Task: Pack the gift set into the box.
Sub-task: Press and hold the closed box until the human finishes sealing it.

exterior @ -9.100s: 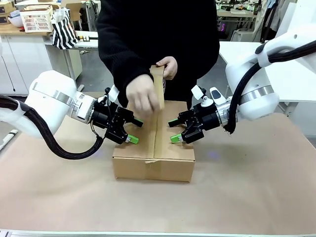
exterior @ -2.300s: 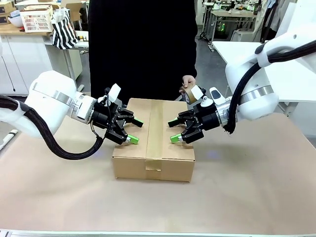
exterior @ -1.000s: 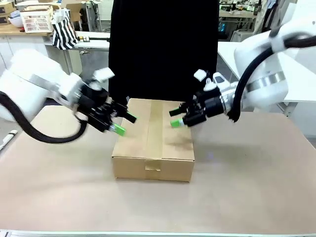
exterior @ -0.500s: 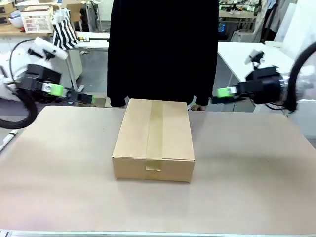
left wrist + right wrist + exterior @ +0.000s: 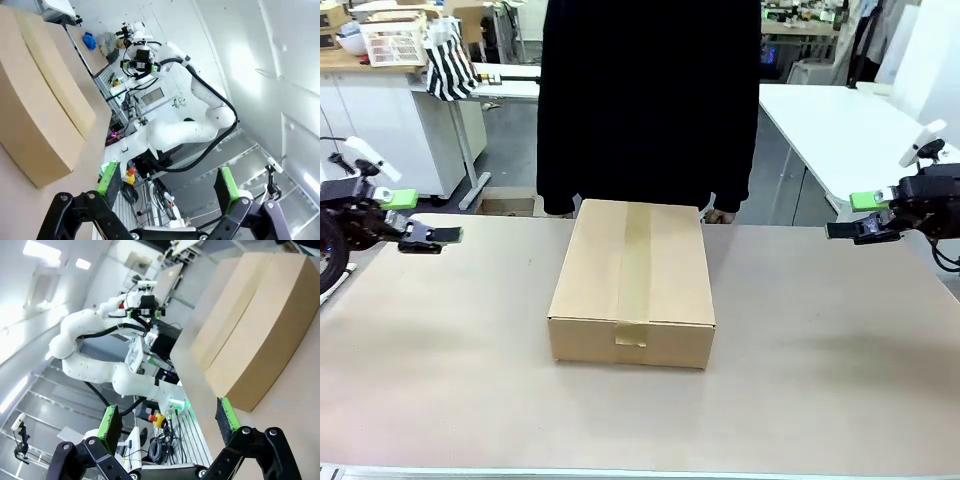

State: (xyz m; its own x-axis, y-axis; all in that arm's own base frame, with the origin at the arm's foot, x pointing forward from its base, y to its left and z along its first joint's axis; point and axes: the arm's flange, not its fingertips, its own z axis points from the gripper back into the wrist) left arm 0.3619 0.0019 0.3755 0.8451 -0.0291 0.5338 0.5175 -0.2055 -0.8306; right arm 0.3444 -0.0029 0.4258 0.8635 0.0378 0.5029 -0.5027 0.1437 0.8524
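The box (image 5: 631, 282) lies shut in the middle of the table, with a strip of brown tape along its top seam and down its front. The gift set is hidden from view. My left gripper (image 5: 424, 217) hovers open over the table's far left edge, well away from the box. My right gripper (image 5: 856, 215) hovers open at the far right, equally far off. In the left wrist view the open gripper (image 5: 167, 181) holds nothing and the box (image 5: 35, 110) lies at the left. In the right wrist view the gripper (image 5: 168, 419) is also open and the box (image 5: 255, 325) lies at the upper right.
A person in black (image 5: 650, 100) stands right behind the box, one hand (image 5: 720, 215) just showing at the table's edge. The table (image 5: 800, 380) is covered in brown paper. A white table (image 5: 820, 110) stands at the back right, and a striped bag (image 5: 450, 62) at the back left.
Both grippers have drawn back from the box's sides, out to the table's left and right edges. The person, who taped the seam earlier, has taken both hands off the box.
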